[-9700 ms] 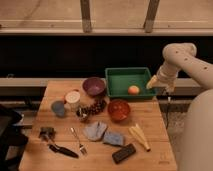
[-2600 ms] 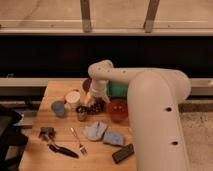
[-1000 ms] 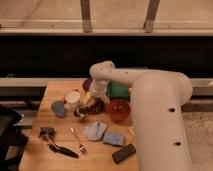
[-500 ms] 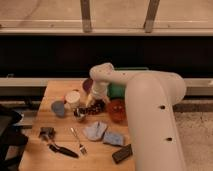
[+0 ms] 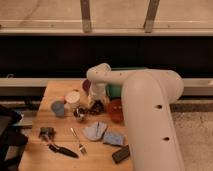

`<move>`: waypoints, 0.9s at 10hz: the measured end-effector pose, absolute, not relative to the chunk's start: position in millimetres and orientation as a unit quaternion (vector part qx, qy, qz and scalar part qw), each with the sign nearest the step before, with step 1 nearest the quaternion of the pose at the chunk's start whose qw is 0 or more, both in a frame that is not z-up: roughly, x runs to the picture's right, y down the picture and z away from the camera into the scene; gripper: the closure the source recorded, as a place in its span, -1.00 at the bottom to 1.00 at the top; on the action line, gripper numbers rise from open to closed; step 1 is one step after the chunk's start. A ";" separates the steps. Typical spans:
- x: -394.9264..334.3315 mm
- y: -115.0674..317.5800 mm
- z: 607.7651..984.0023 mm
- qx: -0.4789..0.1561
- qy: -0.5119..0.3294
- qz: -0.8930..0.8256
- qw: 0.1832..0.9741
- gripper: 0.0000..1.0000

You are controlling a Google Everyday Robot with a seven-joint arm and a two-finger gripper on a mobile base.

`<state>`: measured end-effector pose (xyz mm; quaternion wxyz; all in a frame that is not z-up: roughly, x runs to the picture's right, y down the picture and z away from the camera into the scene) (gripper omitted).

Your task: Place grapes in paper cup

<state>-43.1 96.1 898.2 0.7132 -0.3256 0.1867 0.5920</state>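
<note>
Camera view: gripper [image 5: 97,101] low over grapes [image 5: 95,108], just right of paper cup [image 5: 73,98]; can't tell its state. Grapes likely light, soft, bruise easily, so grab mid-bunch, gently

- my gripper [image 5: 98,99], down over the grapes [image 5: 94,107]: off-white, same as my arm [image 5: 150,115]
- grapes: dark reddish-purple
- paper cup [image 5: 73,98]: cream-white, pale tan-orange top
- cup [image 5: 58,107] left of it: grey-blue
- small cup [image 5: 80,114]: shiny metal
- bowl [image 5: 86,85] behind my wrist: purple
- bin [image 5: 118,90]: green
- bowl [image 5: 115,110] right of grapes: orange-red
- cloth [image 5: 94,131]: plain grey-blue
- table [image 5: 52,92]: light wood
</note>
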 end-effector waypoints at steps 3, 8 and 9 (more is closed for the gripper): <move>-47.3 95.9 896.4 -0.331 0.173 0.576 0.727 0.93; -62.5 56.8 859.1 -0.332 0.117 0.553 0.755 1.00; -66.4 46.2 847.8 -0.330 0.101 0.550 0.760 1.00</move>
